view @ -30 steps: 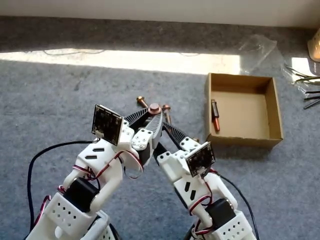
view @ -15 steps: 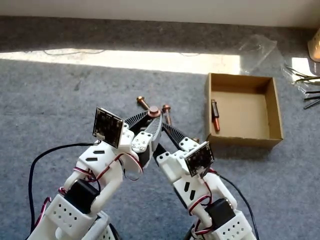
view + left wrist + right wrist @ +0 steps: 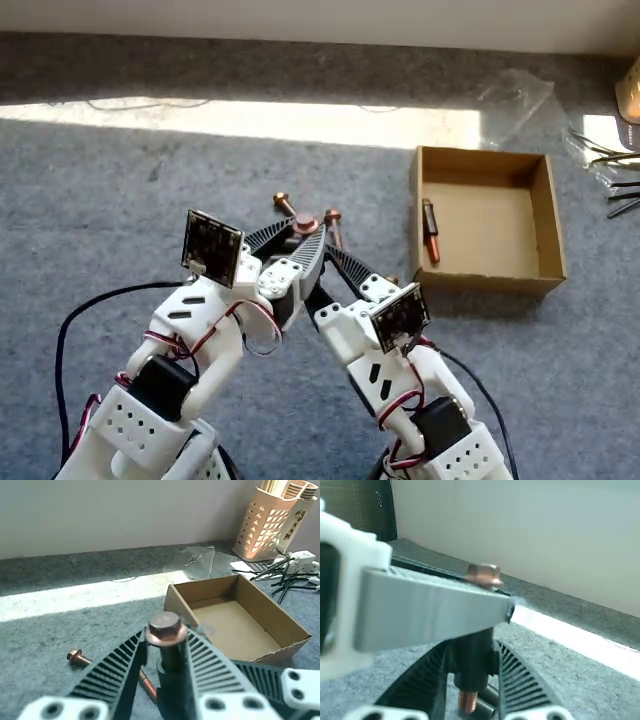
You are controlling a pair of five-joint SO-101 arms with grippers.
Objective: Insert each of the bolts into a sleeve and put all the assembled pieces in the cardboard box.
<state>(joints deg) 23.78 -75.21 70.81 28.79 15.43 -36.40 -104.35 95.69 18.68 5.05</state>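
A copper bolt (image 3: pixel 306 224) with a hex head (image 3: pixel 165 627) stands upright between my left gripper's (image 3: pixel 304 230) fingers, which are opening around it just under the head. Its shaft runs down through a black sleeve (image 3: pixel 471 662), and the copper tip (image 3: pixel 466 700) pokes out below. My right gripper (image 3: pixel 472 652) is shut on that sleeve from the other side, right under the left gripper's finger (image 3: pixel 430 610). The cardboard box (image 3: pixel 488 282) sits to the right and holds one assembled piece (image 3: pixel 430 231).
Two loose bolts (image 3: pixel 283 204) (image 3: pixel 333 226) lie on the grey carpet just beyond the grippers. Past the box lie a clear plastic bag (image 3: pixel 515 95) and black cables (image 3: pixel 610 160). A perforated beige holder (image 3: pixel 272 517) stands by the wall.
The bolt head and my left gripper have sunk slightly toward the right gripper. The right arm has stayed put.
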